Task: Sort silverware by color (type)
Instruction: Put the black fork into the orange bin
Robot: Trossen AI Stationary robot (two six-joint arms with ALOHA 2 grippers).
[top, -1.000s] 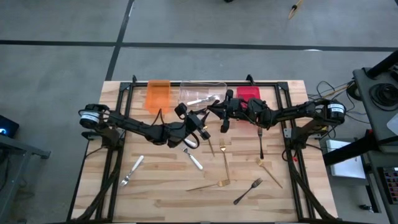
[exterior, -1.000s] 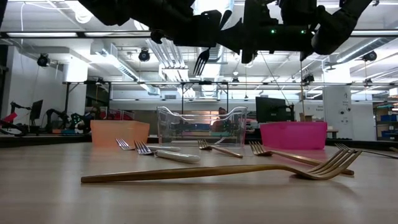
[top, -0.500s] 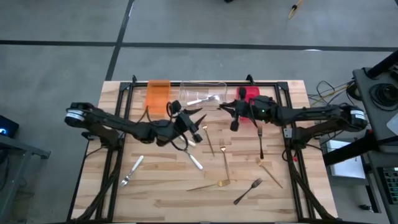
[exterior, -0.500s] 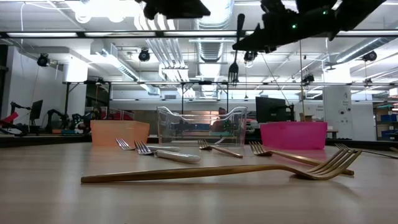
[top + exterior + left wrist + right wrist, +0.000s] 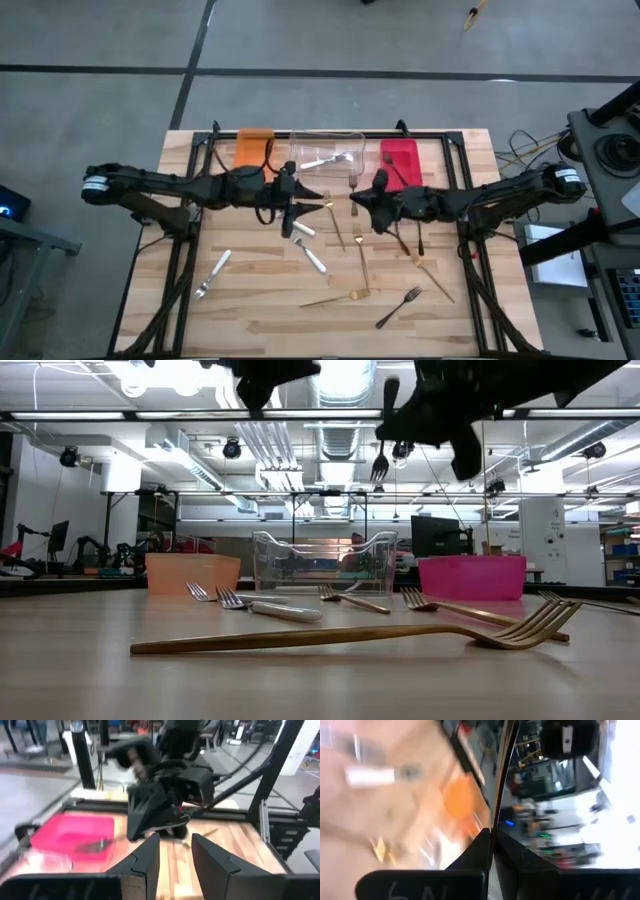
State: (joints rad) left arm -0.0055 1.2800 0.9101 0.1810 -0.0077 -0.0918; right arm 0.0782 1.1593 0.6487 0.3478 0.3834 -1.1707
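Black fork clamped in right gripper; left gripper jaws apart, empty.

Both arms are cut off by the upper edge in the low view. The right wrist view is motion-blurred; a pale utensil cannot be identified. The contents of the red bin are smeared in the left wrist view.

The left tool has its two dark fingers apart with nothing between. Past them hangs the other dark arm, above the wooden worktop and a pink plastic bin.
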